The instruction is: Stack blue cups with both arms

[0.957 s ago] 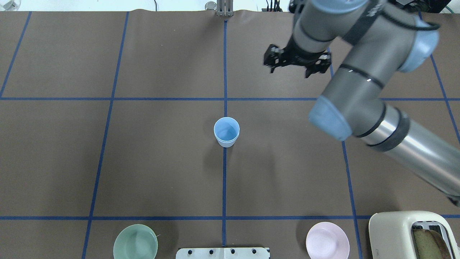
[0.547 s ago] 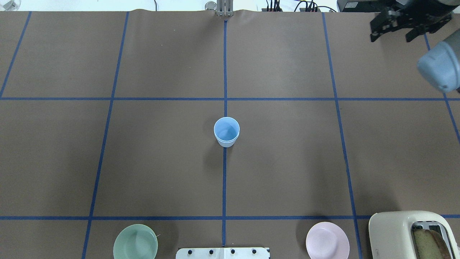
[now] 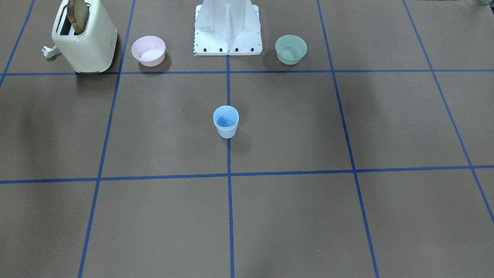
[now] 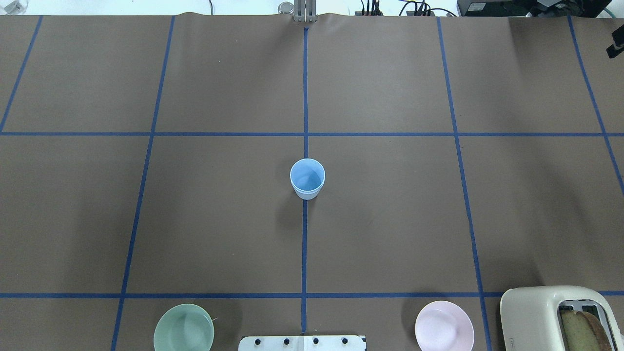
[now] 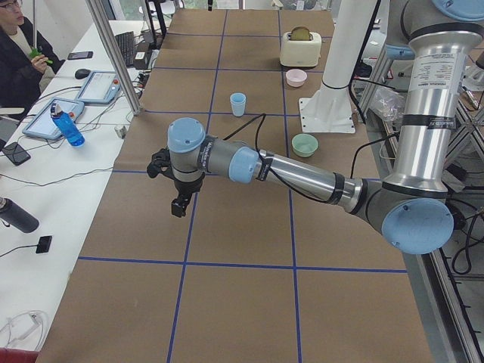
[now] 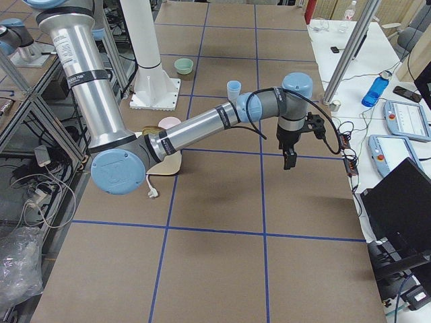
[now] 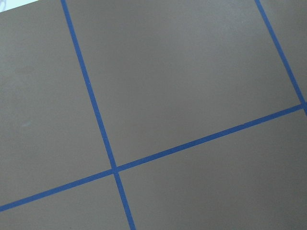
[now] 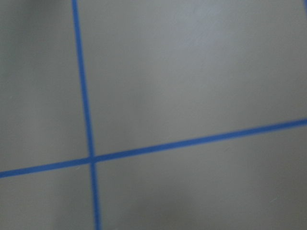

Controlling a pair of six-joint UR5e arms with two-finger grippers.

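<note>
The two light-blue cups stand nested one inside the other, upright on the middle tape line, also in the front-facing view and both side views. No gripper is near them. My left gripper hangs over the table's left end, and it is open. My right gripper hangs over the right end, and only a black sliver shows at the overhead view's right edge; it is open too. Both wrist views show only brown mat and blue tape.
A cream toaster holding bread stands at the near right, with a pink bowl beside it. A pale green bowl sits near left. The white mounting base stands between the bowls. An operator sits at the side desk.
My right arm has swung right and out of the overhead view, leaving only a sliver at the edge. The nested cups have not moved.
</note>
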